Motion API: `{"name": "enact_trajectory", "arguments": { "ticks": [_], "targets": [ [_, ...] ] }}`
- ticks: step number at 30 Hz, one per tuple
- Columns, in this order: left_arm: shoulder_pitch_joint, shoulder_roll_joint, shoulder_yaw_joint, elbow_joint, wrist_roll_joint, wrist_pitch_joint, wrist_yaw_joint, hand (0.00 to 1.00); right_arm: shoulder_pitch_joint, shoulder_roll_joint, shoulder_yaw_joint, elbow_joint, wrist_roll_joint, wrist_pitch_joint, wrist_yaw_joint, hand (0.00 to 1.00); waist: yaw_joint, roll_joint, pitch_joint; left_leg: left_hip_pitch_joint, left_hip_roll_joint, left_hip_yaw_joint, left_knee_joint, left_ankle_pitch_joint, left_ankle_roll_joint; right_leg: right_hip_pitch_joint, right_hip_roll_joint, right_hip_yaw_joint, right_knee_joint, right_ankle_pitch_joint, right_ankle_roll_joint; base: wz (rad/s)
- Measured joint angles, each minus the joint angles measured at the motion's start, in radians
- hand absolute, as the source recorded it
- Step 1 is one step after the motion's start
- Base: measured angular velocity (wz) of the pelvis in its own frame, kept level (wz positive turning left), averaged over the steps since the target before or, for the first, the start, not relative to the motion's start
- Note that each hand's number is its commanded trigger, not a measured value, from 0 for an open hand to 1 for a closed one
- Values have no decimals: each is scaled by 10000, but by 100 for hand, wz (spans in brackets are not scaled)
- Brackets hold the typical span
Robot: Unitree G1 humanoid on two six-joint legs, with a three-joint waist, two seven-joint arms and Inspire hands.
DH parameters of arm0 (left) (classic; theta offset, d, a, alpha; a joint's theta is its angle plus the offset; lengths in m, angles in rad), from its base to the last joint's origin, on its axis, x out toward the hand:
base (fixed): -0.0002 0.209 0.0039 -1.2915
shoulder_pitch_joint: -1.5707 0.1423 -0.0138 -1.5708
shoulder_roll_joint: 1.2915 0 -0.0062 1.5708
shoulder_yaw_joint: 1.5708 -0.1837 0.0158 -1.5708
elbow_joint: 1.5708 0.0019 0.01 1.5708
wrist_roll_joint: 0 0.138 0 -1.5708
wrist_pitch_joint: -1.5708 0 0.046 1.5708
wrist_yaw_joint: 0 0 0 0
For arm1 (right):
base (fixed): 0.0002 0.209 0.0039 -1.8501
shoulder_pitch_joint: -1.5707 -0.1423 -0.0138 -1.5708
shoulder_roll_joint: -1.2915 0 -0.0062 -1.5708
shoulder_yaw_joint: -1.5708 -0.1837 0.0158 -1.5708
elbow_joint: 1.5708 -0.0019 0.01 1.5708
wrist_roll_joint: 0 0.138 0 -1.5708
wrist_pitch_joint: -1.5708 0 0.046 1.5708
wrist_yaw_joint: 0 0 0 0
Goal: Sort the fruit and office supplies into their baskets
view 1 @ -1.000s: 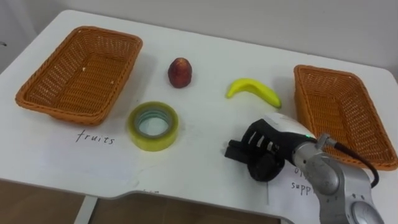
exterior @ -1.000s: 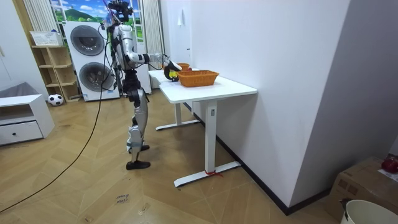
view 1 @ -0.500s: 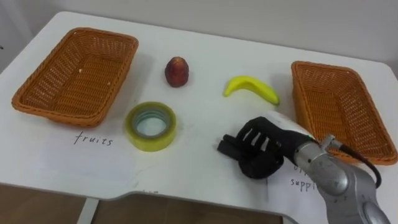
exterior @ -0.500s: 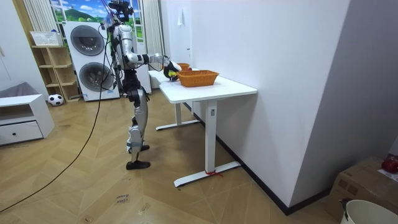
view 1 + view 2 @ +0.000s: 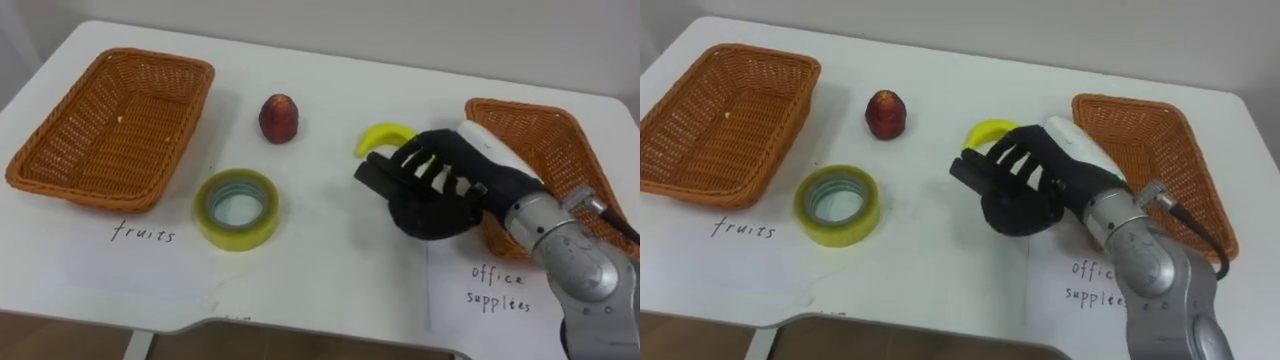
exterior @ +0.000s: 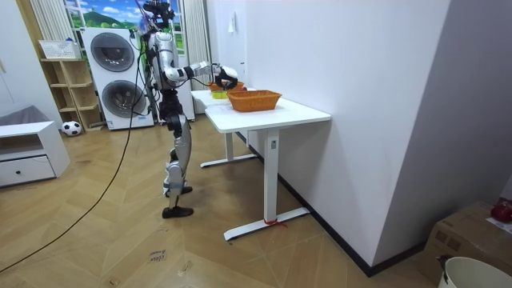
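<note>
Left basket [image 5: 110, 120] sits at nine o'clock on the white tabletop [image 5: 320, 250], right basket [image 5: 545, 150] at three. Between them the right hand [image 5: 440, 190] hangs, its fingers [image 5: 385, 175] curled around a black object, pointing toward nine and covering part of the banana [image 5: 378, 135]. The tape roll [image 5: 240, 235] lies near seven, the red fruit [image 5: 279, 118] near eleven.

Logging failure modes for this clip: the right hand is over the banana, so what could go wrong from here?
1. The right hand, fingers closed around a black object, covers part of the banana; a careless move might push the curved fruit away.
2. The office supplies basket sits right beside it, while the fruits basket lies across the table beyond the tape roll: a wrong-basket drop seems possible.
</note>
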Motion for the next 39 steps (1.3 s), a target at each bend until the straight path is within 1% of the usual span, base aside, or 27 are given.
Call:
{"name": "enact_trajectory", "arguments": {
  "ticks": [3,6,7,9,12,14,17,19,20,21,23,25,27,30,31,33,35,36,39],
  "targets": [
    [100,-39,29,0,30,5,-2,0,-27,-15,-257,-167,304,0,1,100,-44,-16,-10,-9,0,0,9,0,0,5,-4,-37,4,0,0,0],
    [230,-71,87,-6,296,22,-86,0,-29,-15,-705,-392,346,-79,-13,100,-68,-67,-44,-14,-1,2,15,0,0,6,-8,-76,3,0,0,0],
    [257,-86,202,-6,424,37,-178,0,-30,-16,-908,-515,346,-85,-27,100,-74,-76,-49,-15,-1,2,16,0,0,8,-8,-85,2,0,0,0],
    [278,-113,443,-6,499,65,-315,0,-116,-36,-1237,-654,359,-124,-203,100,-161,-88,-44,-65,-1,10,36,0,0,3,-8,-86,3,1,0,0],
    [280,-124,478,-6,506,65,-441,0,-215,-54,-1513,-669,404,-187,-357,100,-250,-90,-39,-105,1,31,47,0,1,-15,-8,-86,4,1,1,-2],
    [272,-184,481,-7,511,64,-499,0,-273,-96,-1666,-677,422,-196,-438,100,-277,-86,-36,-102,5,79,47,-1,1,-32,-7,-80,4,0,1,-7],
    [290,-213,486,-6,569,61,-513,0,-272,-112,-1879,-679,426,-200,-500,100,-309,-124,-16,-92,9,103,49,-1,1,-49,0,-19,6,0,1,-3],
    [293,-213,510,-7,578,56,-513,0,-273,-126,-1972,-678,503,-217,-570,100,-379,-142,-17,-74,9,114,56,-1,1,-58,0,19,13,0,1,0],
    [299,-225,606,-6,575,44,-512,0,-280,-128,-2099,-677,644,-247,-614,100,-485,-184,-21,-65,9,127,55,0,1,-78,-1,43,16,0,1,0],
    [305,-236,702,-2,571,34,-511,0,-282,-127,-2171,-677,667,-283,-635,100,-485,-196,-19,-62,9,132,55,0,1,-80,0,49,16,0,1,-4],
    [383,-235,968,47,560,21,-491,0,-282,-129,-2361,-674,722,-309,-852,100,-530,-269,20,-35,15,168,56,0,1,-79,0,78,15,0,1,-5],
    [466,-224,1040,48,563,23,-492,0,-282,-142,-2449,-653,753,-309,-1062,100,-547,-345,47,-12,21,210,53,0,1,-76,0,74,15,1,1,-6],
    [483,-230,1160,143,569,25,-495,0,-279,-204,-2635,-496,1056,-311,-1325,100,-604,-419,14,-13,22,227,54,-1,1,-91,-4,71,16,1,0,-2],
    [455,-213,1213,328,570,22,-478,0,-279,-214,-2707,-292,1070,-326,-1670,100,-642,-434,3,-6,27,233,63,-1,1,-83,-3,71,16,1,1,0],
    [475,-218,1212,386,571,24,-477,0,-279,-217,-2734,-221,1071,-336,-1781,100,-708,-434,3,-6,28,232,73,-1,1,-71,-2,67,16,1,1,0],
    [534,-220,1211,436,573,25,-477,0,-278,-234,-2844,-65,1132,-470,-1962,100,-807,-417,14,-29,29,229,131,-5,0,-60,-2,67,17,1,1,0],
    [538,-218,1214,442,570,25,-478,0,-278,-241,-3040,112,1331,-582,-2117,100,-817,-402,22,-40,29,229,143,-5,0,-56,-3,65,18,1,1,0],
    [543,-219,1232,441,570,25,-479,0,-258,-261,-3111,197,1473,-582,-2251,100,-826,-362,43,-47,31,229,149,-6,0,-51,-2,62,18,1,1,0],
    [557,-221,1226,441,570,24,-479,0,-233,-291,-3196,242,1753,-585,-2447,100,-897,-325,38,-72,41,229,139,-10,0,-51,5,45,24,1,1,0]
  ]
}}
